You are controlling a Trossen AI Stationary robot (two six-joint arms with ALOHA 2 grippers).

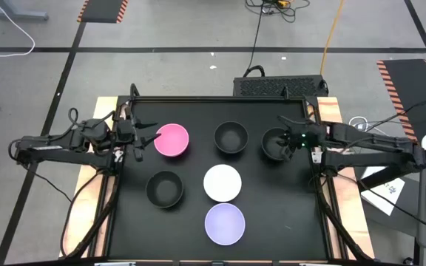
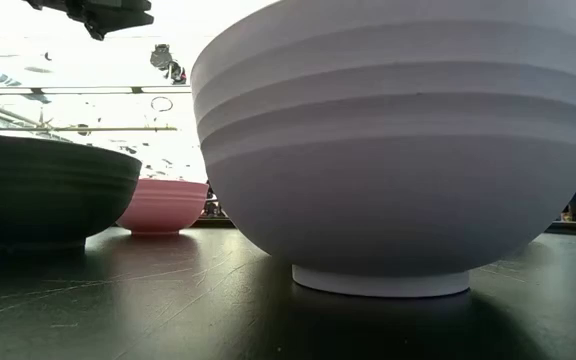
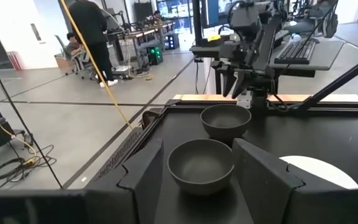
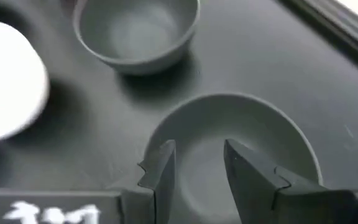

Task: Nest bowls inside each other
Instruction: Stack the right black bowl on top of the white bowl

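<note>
High view shows me six bowls on the black table (image 1: 272,229), all apart from each other. The pink bowl (image 1: 171,140) sits at the far left. A black bowl (image 1: 230,137) sits in the middle of the far row, and another black bowl (image 1: 274,145) sits to its right. In the near row I see a third black bowl (image 1: 164,188) on the left and the white bowl (image 1: 222,183) beside it. The pale lavender bowl (image 1: 224,224) is nearest to me. No bowl sits inside another yet. My left gripper (image 1: 148,140) hangs just beside the pink bowl's left edge, and its fingers are apart with nothing between them. My right gripper (image 1: 285,142) is over the far right black bowl. In the right wrist view its two fingers (image 4: 160,177) stand apart with both tips over the inside of that bowl, and I cannot tell if they touch it. In the low view the lavender bowl fills most of the picture. Far back in the left wrist view a person (image 3: 95,34) stands in the room.
</note>
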